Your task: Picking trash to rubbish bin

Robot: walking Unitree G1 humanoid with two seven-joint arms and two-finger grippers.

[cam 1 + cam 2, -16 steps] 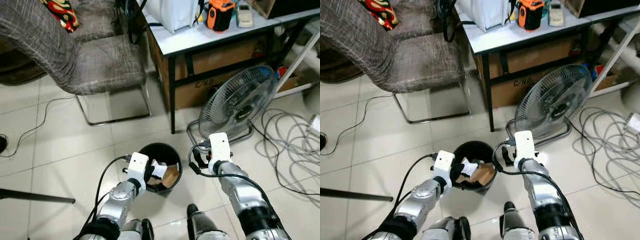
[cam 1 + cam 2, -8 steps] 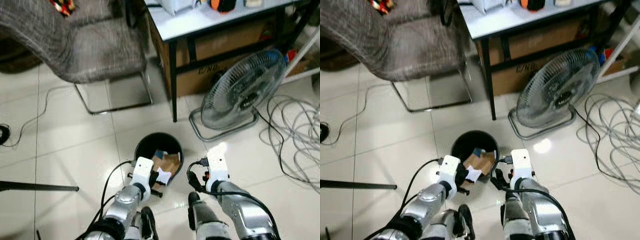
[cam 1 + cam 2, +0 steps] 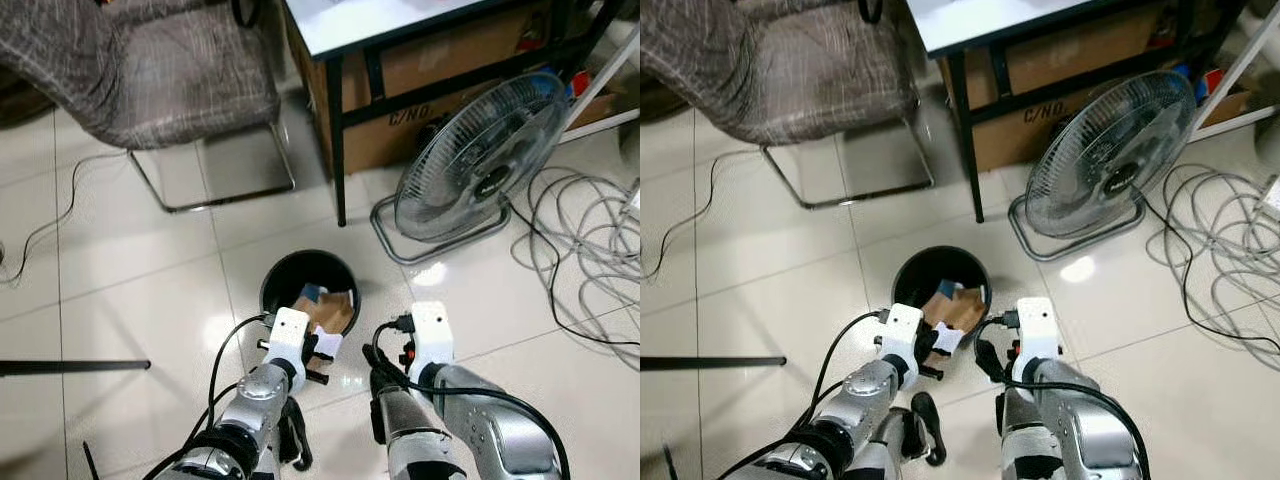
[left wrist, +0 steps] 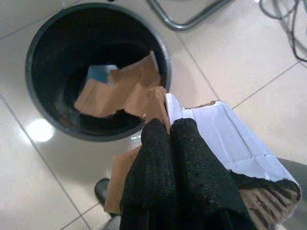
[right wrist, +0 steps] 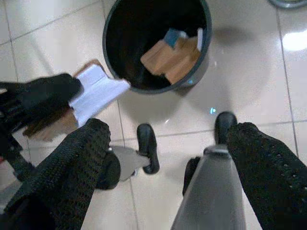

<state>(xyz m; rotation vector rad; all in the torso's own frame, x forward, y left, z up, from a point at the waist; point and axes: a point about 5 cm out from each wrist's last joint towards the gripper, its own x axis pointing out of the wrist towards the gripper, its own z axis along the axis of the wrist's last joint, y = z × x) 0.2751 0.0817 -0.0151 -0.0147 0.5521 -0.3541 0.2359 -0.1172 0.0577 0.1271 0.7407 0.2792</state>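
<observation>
Head view: glossy white tile floor point(image 3: 140, 300); a grey chair point(image 3: 150, 70) at 11 o'clock, a bench point(image 3: 400, 20) at 12, a fan point(image 3: 480, 155) and cables point(image 3: 590, 250) at 2. The black bin point(image 3: 310, 290), holding cardboard, sits centre.

Left wrist view: the left pincer point(image 4: 169, 143) is clamped on a cardboard scrap point(image 4: 225, 139) just beside the bin's rim.

Right wrist view: the right pincer point(image 5: 168, 143) is spread wide, empty, above the robot's feet point(image 5: 146, 143).

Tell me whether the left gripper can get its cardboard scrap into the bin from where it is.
Probably yes. The left gripper holds the cardboard scrap by the bin rim, whose open mouth has nothing above it.
</observation>
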